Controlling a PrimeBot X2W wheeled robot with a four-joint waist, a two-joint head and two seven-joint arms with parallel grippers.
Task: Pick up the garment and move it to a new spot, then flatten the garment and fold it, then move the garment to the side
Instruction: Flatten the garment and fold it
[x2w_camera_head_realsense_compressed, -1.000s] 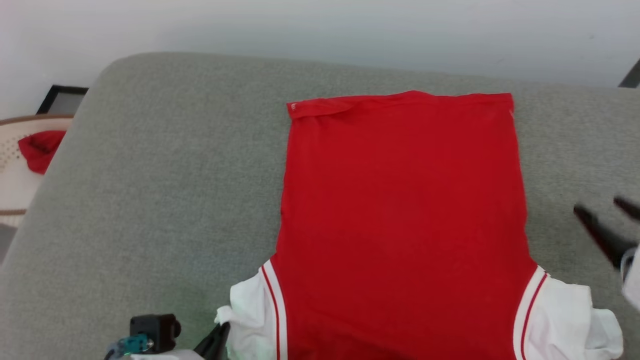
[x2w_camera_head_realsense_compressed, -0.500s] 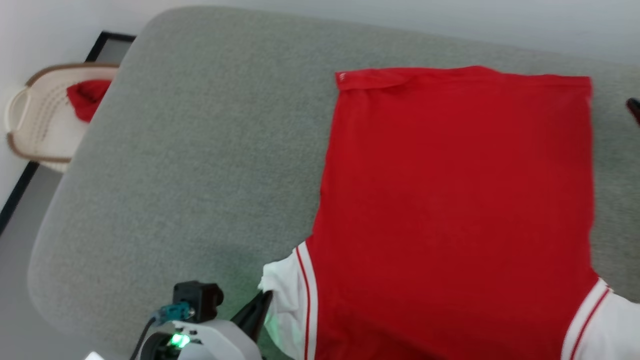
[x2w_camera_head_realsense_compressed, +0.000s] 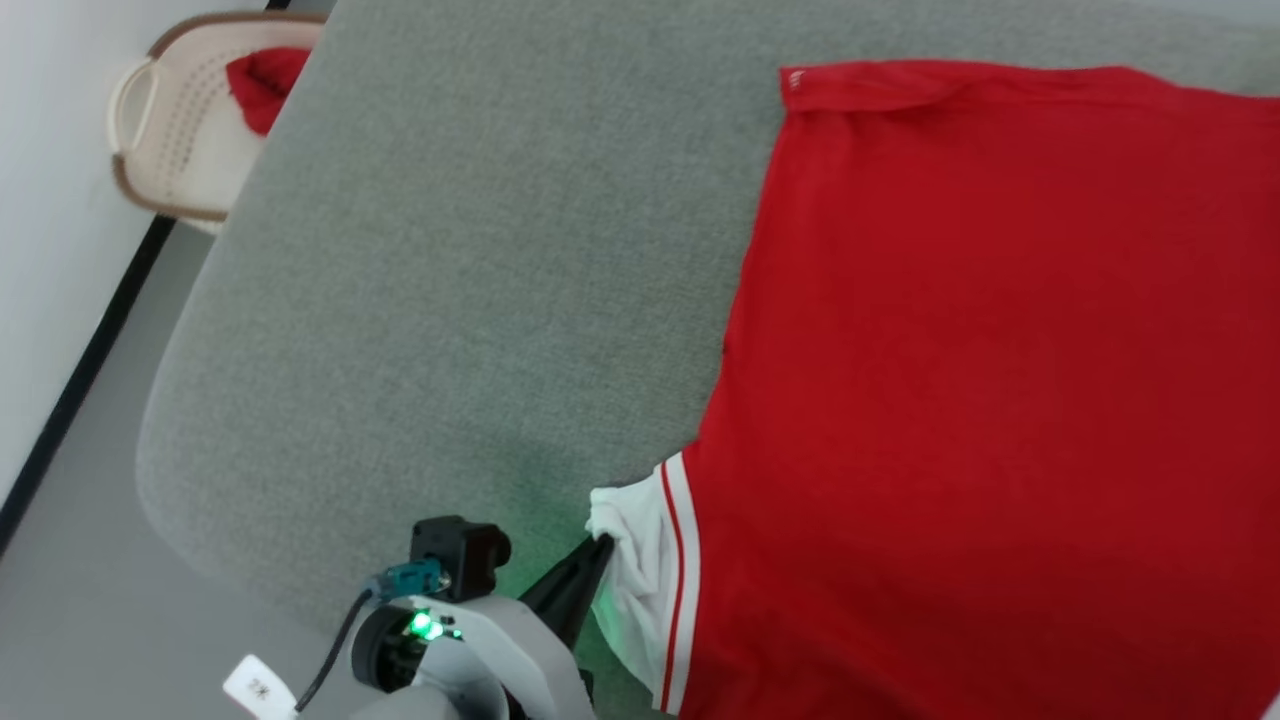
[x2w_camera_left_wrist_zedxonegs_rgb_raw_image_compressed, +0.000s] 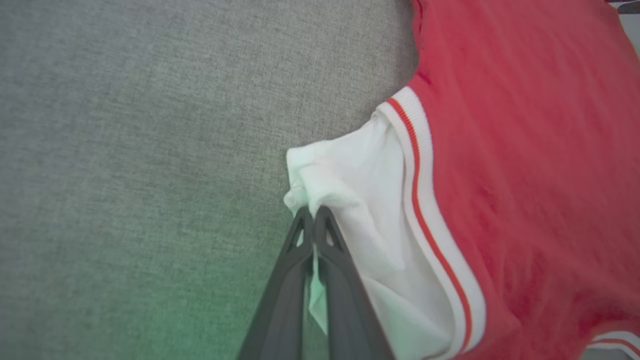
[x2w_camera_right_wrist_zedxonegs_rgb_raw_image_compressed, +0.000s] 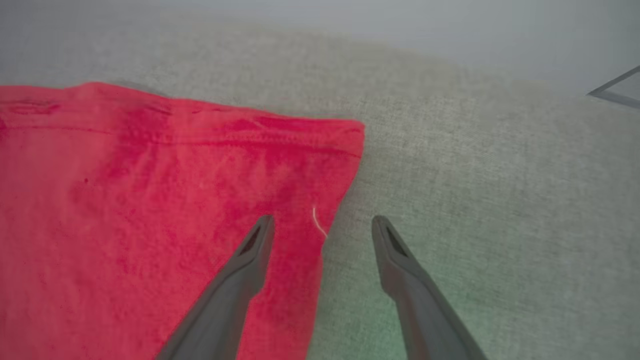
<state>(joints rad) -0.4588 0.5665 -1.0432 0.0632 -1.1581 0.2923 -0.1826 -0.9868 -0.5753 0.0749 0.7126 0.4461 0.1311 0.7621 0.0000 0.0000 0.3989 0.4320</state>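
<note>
The garment (x2w_camera_head_realsense_compressed: 1000, 380), a big red shirt with white sleeves and red-and-white trim, lies spread flat on the grey cushioned surface (x2w_camera_head_realsense_compressed: 480, 270). My left gripper (x2w_camera_head_realsense_compressed: 600, 545) is shut on the bunched end of the white sleeve (x2w_camera_left_wrist_zedxonegs_rgb_raw_image_compressed: 345, 185) at the garment's near left corner. In the left wrist view a strip of white cloth shows pinched between the two dark fingers (x2w_camera_left_wrist_zedxonegs_rgb_raw_image_compressed: 345, 270). My right gripper (x2w_camera_right_wrist_zedxonegs_rgb_raw_image_compressed: 322, 220) is open above the garment's far right edge (x2w_camera_right_wrist_zedxonegs_rgb_raw_image_compressed: 330, 200), one finger over red cloth, the other over grey cushion. Nothing is between its fingers.
A cream perforated basket (x2w_camera_head_realsense_compressed: 175, 130) stands on the floor beyond the cushion's far left corner, holding a small plain red cloth (x2w_camera_head_realsense_compressed: 260, 85). The cushion's rounded left edge drops to grey floor (x2w_camera_head_realsense_compressed: 70, 560) with a black skirting line along a white wall.
The head camera has swung left and down, so the whole scene shifts right in view. The left gripper keeps its hold on the sleeve. The right gripper has left the head view.
</note>
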